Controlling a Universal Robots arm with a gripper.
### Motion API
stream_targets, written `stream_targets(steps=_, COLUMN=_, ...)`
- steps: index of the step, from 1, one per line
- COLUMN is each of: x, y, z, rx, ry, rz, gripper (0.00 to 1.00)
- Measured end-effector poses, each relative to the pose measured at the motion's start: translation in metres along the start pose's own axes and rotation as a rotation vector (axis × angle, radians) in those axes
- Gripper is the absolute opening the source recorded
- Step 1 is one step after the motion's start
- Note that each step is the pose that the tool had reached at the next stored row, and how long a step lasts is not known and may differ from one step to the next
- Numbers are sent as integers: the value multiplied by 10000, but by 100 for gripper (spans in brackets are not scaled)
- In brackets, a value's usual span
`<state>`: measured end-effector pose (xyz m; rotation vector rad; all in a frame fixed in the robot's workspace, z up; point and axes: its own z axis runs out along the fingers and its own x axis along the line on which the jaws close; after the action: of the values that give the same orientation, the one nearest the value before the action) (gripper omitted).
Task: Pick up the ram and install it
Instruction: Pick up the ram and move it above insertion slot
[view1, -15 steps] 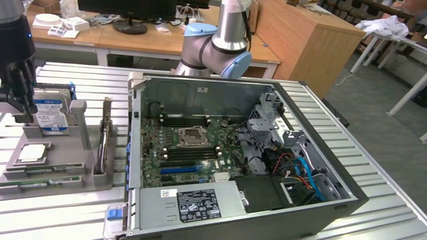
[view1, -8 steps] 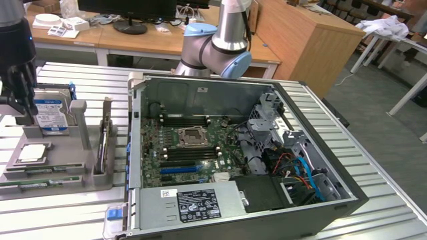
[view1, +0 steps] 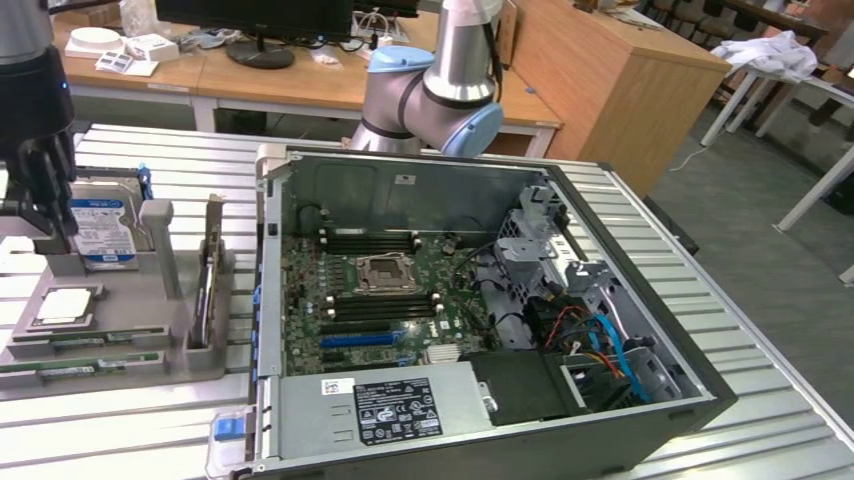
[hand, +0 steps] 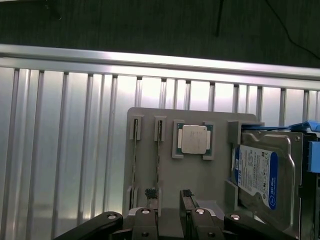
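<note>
Gripper (hand: 169, 196) is poised over the tray (hand: 150, 120) — jaws apart, nothing gripped. The ram (hand: 158, 162) is seen edge-on in its slot beside the CPU (hand: 194, 139). It is judged light, stiff and fragile, best pinched by its long faces' edges. The case (view1: 400, 190) is shown in the exterior view — sockets (view1: 376, 240) seemingly empty.

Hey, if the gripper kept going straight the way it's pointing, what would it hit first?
Likely the grey tray, just beside the nearer ram stick; the height of the gripper above it is unclear.
</note>
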<state>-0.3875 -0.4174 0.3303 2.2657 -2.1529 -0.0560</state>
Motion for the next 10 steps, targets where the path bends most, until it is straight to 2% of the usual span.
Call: stream_targets(steps=10, x=1, y=-3, z=88, rx=0, ry=0, rz=3, gripper=31)
